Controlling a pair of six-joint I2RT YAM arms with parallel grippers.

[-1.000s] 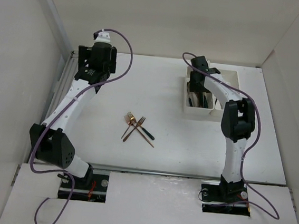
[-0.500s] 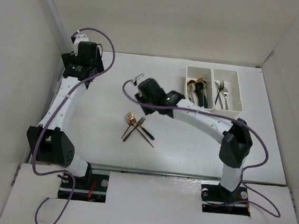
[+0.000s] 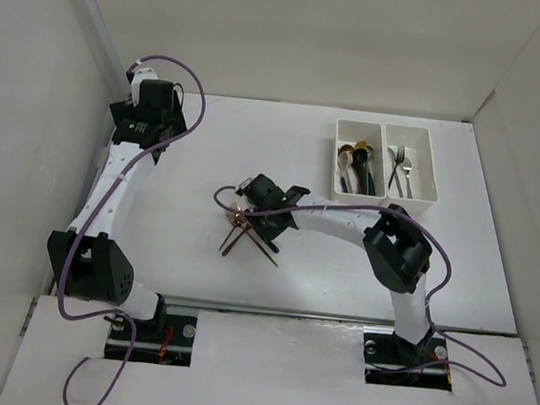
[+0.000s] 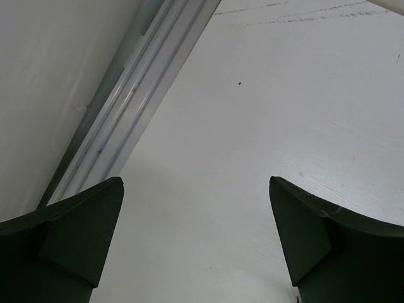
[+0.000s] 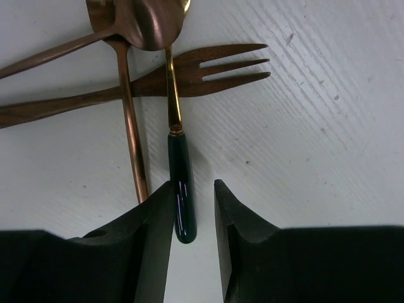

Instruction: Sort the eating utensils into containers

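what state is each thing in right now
left gripper, open, empty, over bare table
right gripper, open, straddling the green-handled utensil
green-handled utensil, flat on table, not lifted
brown fork, flat, crossed with it
copper utensil, flat beside the green handle
left bin, holds spoons
right bin, holds forks

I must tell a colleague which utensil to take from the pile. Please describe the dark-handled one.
On the table, left of the white bins, lies a small pile of utensils. Among the copper ones, it alone has a gold stem and a dark green handle.

White table [image 3: 186,175], crossed utensils [image 3: 229,241] at centre, twin bins [image 3: 383,156] far right
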